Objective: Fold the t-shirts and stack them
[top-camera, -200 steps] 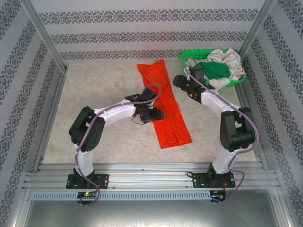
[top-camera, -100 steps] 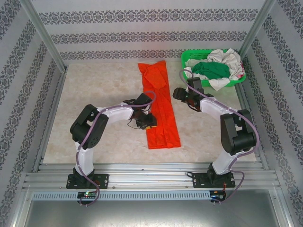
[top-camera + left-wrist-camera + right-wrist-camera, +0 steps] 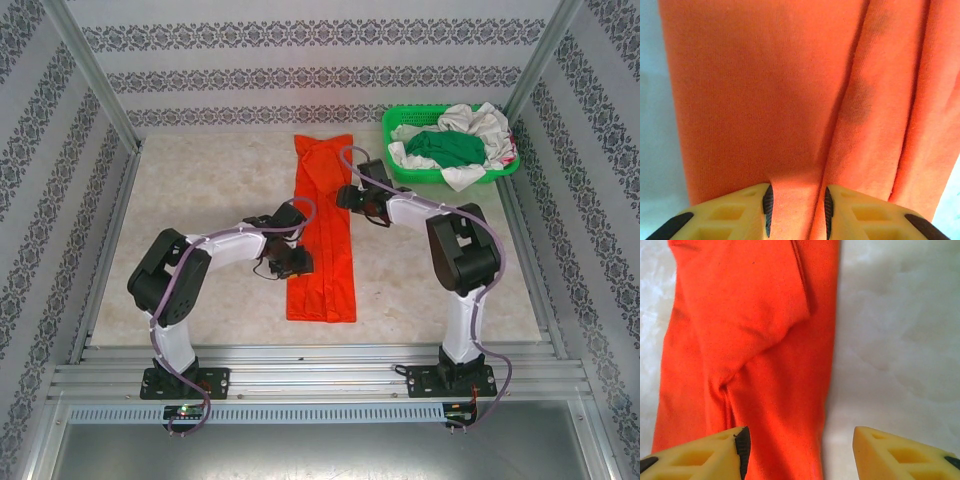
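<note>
Orange t-shirt lay folded into a long narrow strip down the middle of the worktop, its far end near the back wall and its near hem just short of the front rail. The left fingers met the strip at its left edge; the wrist view showed them drawn narrow, but still part open over the cloth, with nothing pinched between the dark pads. The right fingers sat at the strip's right edge, farther back. There they stood wide, gripping nothing: one finger over the cloth, the other over bare worktop, the straight cloth edge running between them. A green t-shirt and a white t-shirt sat heaped in the green basket at the far right corner, well apart from the strip. Broad bare worktop lay to the strip's left and right.
</note>
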Robot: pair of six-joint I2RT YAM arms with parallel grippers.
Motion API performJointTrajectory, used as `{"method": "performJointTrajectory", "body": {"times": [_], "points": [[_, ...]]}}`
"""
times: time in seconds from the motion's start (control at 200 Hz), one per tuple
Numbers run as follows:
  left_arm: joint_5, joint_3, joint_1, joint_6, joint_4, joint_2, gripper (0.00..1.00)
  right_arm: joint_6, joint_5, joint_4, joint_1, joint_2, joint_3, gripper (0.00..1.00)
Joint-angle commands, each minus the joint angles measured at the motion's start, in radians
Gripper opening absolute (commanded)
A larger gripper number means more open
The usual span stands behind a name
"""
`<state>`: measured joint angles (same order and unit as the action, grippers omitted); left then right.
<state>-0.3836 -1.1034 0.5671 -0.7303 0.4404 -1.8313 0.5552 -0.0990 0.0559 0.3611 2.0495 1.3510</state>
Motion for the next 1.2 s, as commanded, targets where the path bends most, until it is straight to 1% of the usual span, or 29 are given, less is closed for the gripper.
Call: {"method": "performJointTrajectory", "body": {"times": [0.0, 0.075, 0.21, 0.29, 0.39, 0.47, 0.565, 0.724, 0.854, 0.909, 1.049, 1.109, 1.199], "points": [[0.024, 0.016, -0.014, -0.010, 0.019, 0.017, 0.34, 0.037, -0.031, 0.012, 0.006, 0.079, 0.079, 0.54], [0.023, 0.019, -0.025, -0.015, 0.013, 0.017, 0.34, 0.046, -0.046, 0.011, 0.012, 0.121, 0.122, 0.51], [0.018, 0.035, -0.051, -0.023, -0.004, 0.028, 0.34, 0.041, -0.081, 0.049, 0.016, 0.202, 0.218, 0.43], [0.019, 0.037, -0.070, -0.020, -0.004, 0.033, 0.34, 0.047, -0.103, 0.070, 0.014, 0.240, 0.270, 0.41], [0.018, 0.034, -0.085, -0.013, -0.003, 0.036, 0.35, 0.049, -0.133, 0.085, 0.010, 0.278, 0.330, 0.39], [0.018, 0.023, -0.091, -0.009, 0.000, 0.035, 0.36, 0.033, -0.134, 0.110, 0.012, 0.294, 0.372, 0.39], [0.019, 0.013, -0.091, -0.008, -0.002, 0.046, 0.41, 0.009, -0.121, 0.134, 0.012, 0.279, 0.386, 0.41], [0.029, 0.003, -0.094, -0.007, 0.002, 0.103, 0.44, -0.064, -0.069, 0.121, 0.012, 0.144, 0.290, 0.53], [0.044, -0.002, -0.110, -0.012, 0.007, 0.172, 0.52, -0.156, -0.053, 0.048, 0.017, -0.020, 0.115, 0.64], [0.050, 0.001, -0.126, -0.014, 0.009, 0.198, 0.56, -0.203, -0.045, 0.027, 0.024, -0.092, 0.039, 0.68], [0.076, 0.022, -0.188, -0.014, 0.021, 0.248, 0.66, -0.366, -0.029, 0.007, 0.070, -0.285, -0.140, 0.72], [0.079, 0.043, -0.221, -0.016, 0.020, 0.270, 0.70, -0.447, 0.011, 0.020, 0.112, -0.357, -0.200, 0.72], [0.082, 0.082, -0.268, -0.021, 0.018, 0.307, 0.73, -0.571, 0.050, 0.041, 0.186, -0.450, -0.282, 0.73]]}}
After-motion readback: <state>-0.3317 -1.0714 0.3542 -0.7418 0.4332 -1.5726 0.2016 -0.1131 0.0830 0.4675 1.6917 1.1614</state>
